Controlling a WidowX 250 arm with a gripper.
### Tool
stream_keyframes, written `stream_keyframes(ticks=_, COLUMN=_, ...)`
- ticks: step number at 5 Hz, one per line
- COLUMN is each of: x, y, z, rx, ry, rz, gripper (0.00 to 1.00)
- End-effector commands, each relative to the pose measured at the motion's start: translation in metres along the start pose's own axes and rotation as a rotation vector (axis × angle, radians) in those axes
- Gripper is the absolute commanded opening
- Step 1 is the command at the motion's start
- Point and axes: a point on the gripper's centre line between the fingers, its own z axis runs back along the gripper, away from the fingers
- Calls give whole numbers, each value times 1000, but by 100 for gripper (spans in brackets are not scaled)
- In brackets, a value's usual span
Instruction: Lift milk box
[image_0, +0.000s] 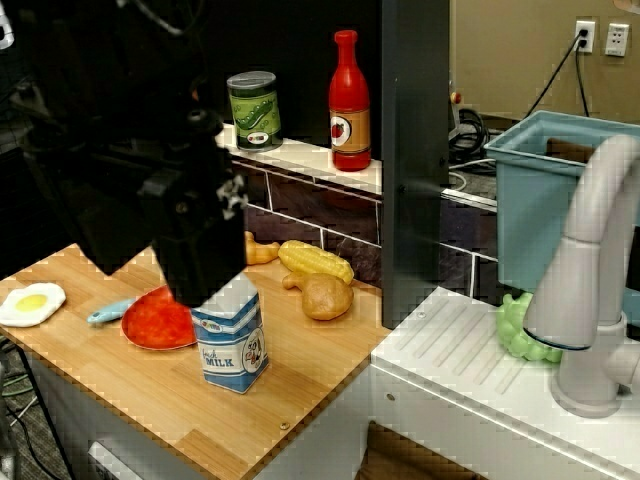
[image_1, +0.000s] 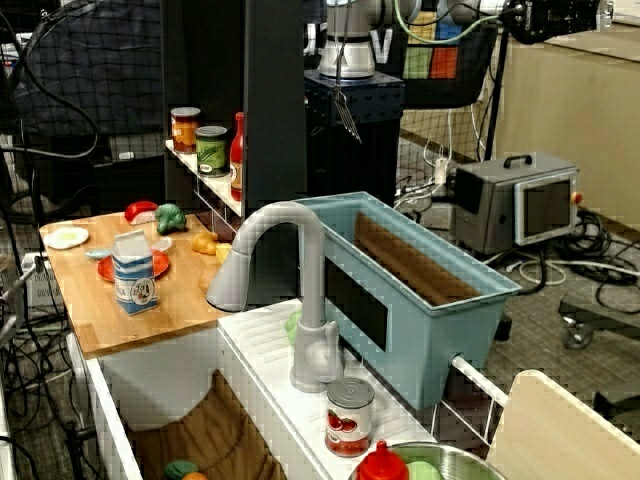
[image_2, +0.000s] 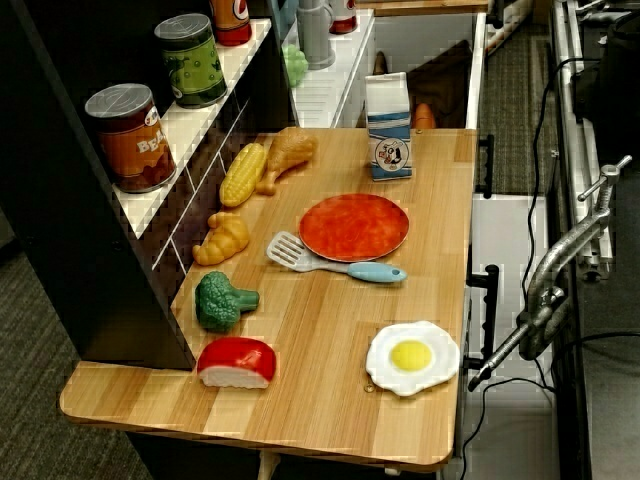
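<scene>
Claw (image_0: 200, 270) just above milk box (image_0: 231, 345), jaw state can't tell | box upright on counter (image_0: 300, 380) beside red plate (image_0: 157, 322)

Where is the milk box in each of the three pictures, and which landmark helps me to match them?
Close side view: milk box low centre, under the dark claw, near the counter's front edge.
Wide view with the faucet: milk box at left, on the wooden counter.
View from above: milk box top centre.
Shared landmark: the red plate beside it.
</scene>
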Motion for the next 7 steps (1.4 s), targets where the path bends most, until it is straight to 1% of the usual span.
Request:
stream_keyframes(ticks=1, x=0, y=0, z=0, rx=0, ry=0, rz=0, gripper=100)
stream_keyframes(ticks=2, x=3, y=4, z=0, rx=3, ry=10, rz=-3, gripper=100)
stream_keyframes(ticks=4, x=18, y=24, z=-4, rx=22, ry=25, rz=20, gripper=100)
stream_keyframes(ticks=5, x=28, y=45, z=-10, rx=43, ry=32, rz=38, gripper=100)
stream_keyframes(ticks=6, x=35, y=66, z=-14, rx=60, ry=27, rz=69, gripper=100)
stream_keyframes(ticks=7, x=42, y=82, z=-24, rx=88, ry=30, rz=93, gripper=100)
